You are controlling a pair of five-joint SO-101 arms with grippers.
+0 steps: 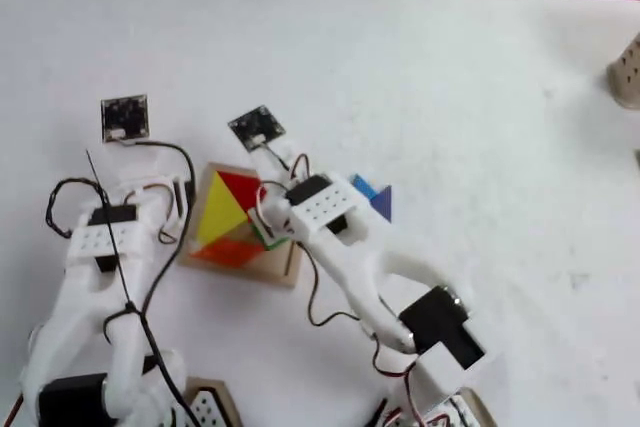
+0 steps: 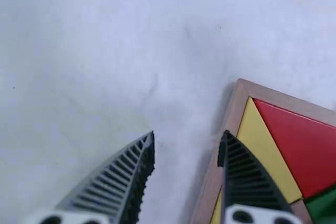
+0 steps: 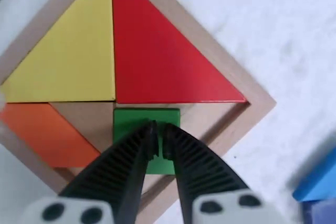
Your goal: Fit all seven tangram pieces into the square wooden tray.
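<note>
A: Which step?

B: Seating the green square in the tray, piece 4. The right end effector is nearly closed, tips over it. The left end effector hangs open beside the tray.

A: Next?

B: Probably nudge it flush, then fetch the blue pieces off the table.

Left gripper, fingers apart, by tray holding yellow triangle and red triangle

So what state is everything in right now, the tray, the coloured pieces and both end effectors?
Tray: partly filled, bare wood showing.
Yellow triangle: seated in tray.
Red triangle: seated beside it.
Orange piece: in tray.
Green piece: in tray.
Blue pieces: outside, on table.
Left end effector: open.
Right end effector: shut, over green piece.
</note>
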